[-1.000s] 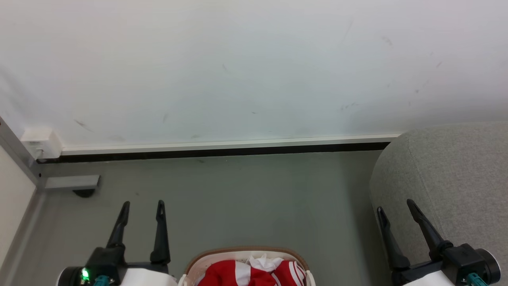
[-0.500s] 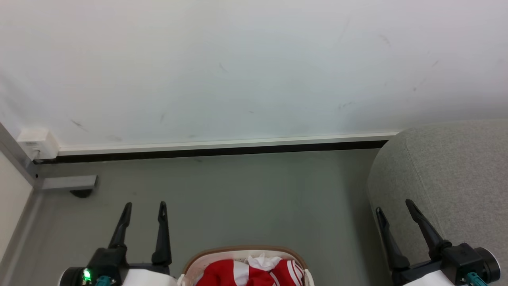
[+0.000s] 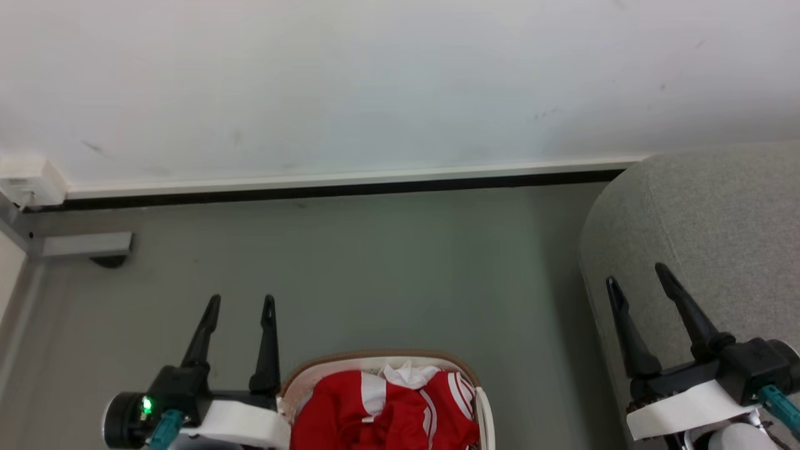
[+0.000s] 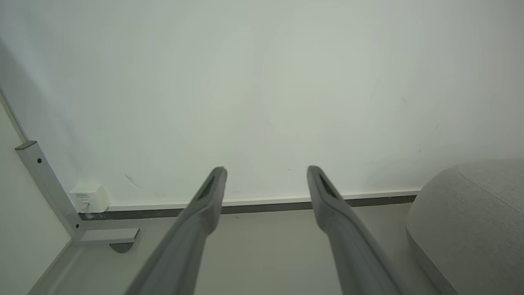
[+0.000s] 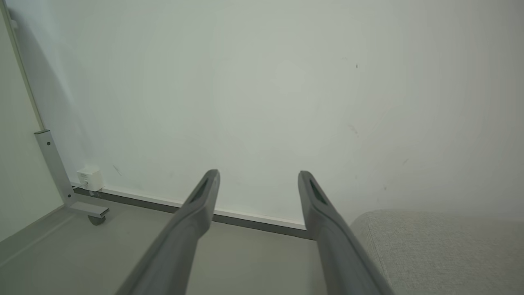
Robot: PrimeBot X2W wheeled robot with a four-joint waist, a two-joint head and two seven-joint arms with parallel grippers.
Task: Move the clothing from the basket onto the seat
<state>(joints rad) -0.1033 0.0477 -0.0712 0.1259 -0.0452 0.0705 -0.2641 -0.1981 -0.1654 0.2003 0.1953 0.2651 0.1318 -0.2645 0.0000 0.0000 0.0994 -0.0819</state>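
Observation:
Red clothing (image 3: 387, 406) with white stripes and a white scrap lies heaped in the brown-rimmed white basket (image 3: 375, 357) at the bottom middle of the head view. Just left of the basket my left gripper (image 3: 242, 304) is open and empty, fingers pointing toward the wall. At the lower right my right gripper (image 3: 636, 278) is open too, hovering over the near edge of the light grey seat (image 3: 719, 212). Both wrist views show spread empty fingers, the left gripper (image 4: 266, 172) and the right gripper (image 5: 258, 175), with the seat (image 4: 470, 213) (image 5: 442, 250) at their right.
A white wall (image 3: 375, 81) with a dark baseboard (image 3: 337, 187) runs across ahead. A grey metal frame foot with a caster (image 3: 87, 247) and a small white box (image 3: 28, 181) sit in the left corner. Grey floor (image 3: 387, 262) lies between basket and wall.
The head camera has tilted down, so wall and baseboard sit higher and more of the basket and clothing shows. Both grippers stay open and empty.

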